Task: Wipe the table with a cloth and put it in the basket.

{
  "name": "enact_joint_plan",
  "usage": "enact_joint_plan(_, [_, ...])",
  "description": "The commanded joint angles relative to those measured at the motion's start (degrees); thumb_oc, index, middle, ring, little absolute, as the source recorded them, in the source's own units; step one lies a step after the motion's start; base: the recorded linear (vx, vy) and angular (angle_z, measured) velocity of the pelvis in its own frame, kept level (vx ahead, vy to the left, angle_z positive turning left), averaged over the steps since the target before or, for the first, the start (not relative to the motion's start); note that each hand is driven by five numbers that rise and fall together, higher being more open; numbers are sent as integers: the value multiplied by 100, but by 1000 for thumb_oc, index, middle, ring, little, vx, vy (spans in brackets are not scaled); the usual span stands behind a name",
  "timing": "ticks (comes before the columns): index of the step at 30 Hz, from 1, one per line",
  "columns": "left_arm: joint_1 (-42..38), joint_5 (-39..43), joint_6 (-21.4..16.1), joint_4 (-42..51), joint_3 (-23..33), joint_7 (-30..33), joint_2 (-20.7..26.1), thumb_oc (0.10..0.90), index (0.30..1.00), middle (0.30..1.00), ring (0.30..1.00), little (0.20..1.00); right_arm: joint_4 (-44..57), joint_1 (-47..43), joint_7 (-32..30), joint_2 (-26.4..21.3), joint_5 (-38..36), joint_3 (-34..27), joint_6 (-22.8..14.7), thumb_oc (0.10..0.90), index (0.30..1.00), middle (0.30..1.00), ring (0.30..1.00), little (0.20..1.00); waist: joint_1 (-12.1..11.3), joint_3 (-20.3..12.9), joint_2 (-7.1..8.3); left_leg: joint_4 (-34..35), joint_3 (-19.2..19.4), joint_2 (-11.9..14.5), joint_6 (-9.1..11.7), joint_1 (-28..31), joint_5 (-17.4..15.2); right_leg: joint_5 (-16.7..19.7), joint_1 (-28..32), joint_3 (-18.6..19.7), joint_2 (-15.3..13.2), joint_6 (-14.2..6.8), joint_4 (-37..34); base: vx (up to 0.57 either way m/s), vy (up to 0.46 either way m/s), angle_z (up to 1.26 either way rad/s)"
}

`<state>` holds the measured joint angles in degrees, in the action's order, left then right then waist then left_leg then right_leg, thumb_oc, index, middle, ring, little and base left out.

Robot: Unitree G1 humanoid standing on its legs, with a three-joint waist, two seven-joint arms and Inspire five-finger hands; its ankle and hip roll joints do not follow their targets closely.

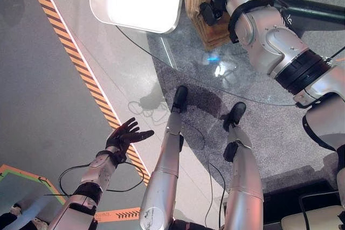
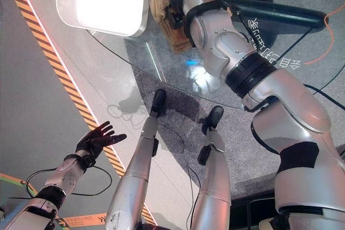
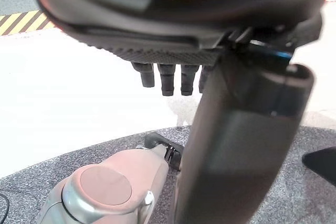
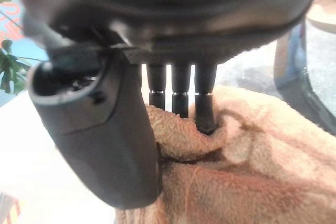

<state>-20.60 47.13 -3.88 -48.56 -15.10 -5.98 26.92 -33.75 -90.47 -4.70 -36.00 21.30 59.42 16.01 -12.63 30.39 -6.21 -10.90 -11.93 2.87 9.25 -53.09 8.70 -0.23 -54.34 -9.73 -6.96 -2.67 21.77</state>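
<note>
Right hand (image 4: 105, 129) fingers dig into tan cloth (image 4: 262, 171) on glass table (image 1: 178, 57); left hand (image 1: 125, 134) hangs spread, empty.

Left hand (image 1: 125, 134) spread open low; tan cloth (image 1: 207, 17) on glass table (image 1: 178, 57)

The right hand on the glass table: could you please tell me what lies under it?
Under the right hand lies a tan cloth on the glass table; its fingers press into a bunched fold. The glass beneath the cloth is covered.
</note>
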Motion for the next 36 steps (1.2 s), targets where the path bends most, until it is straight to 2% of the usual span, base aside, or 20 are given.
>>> enact_joint_plan(1, [251,-139,-96,-278,-105,-86,153,800,900,900,900,900,837,-201,-185,775,173,-209,-241,100,300,300,300,200,-110,-60,55,37,488,-714,-789,144,-205,81,452,-314,130,-232,-539,56,-49,3])
enact_joint_plan(7, [200,-115,-39,-312,-106,-117,250,800,900,900,900,900,419,-253,-432,706,166,-99,-13,100,300,300,300,200,-114,-60,76,22,483,-700,-782,144,-216,102,473,-335,131,-244,-545,-2,-12,2])
enact_joint_plan(15, [225,-27,-84,-295,-150,-67,313,800,900,900,900,900,-701,-455,-1057,335,112,71,300,100,300,300,300,200,-115,-60,93,-17,457,-671,-766,110,-265,128,471,-354,100,-276,-548,0,0,0])
enact_joint_plan(17, [297,27,-79,-207,-154,-17,383,800,900,900,900,900,-1324,-647,-1389,0,33,205,458,100,300,300,300,200,-113,-60,117,-41,441,-651,-765,71,-279,156,464,-371,82,-294,-545,0,-8,2])
enact_joint_plan(23, [434,217,-84,-116,-201,-38,532,800,900,900,900,900,-2188,-985,-1732,-671,137,441,717,100,300,300,300,200,-50,-60,137,-105,429,-625,-776,24,-316,167,422,-345,85,-295,-506,0,1,2])
enact_joint_plan(36, [434,504,87,-147,-152,-167,831,800,900,900,900,900,-2851,-1240,-1875,-1464,308,755,1267,100,300,300,300,200,84,-60,184,-145,467,-571,-806,16,-329,147,408,-288,103,-280,-460,-1,4,2])
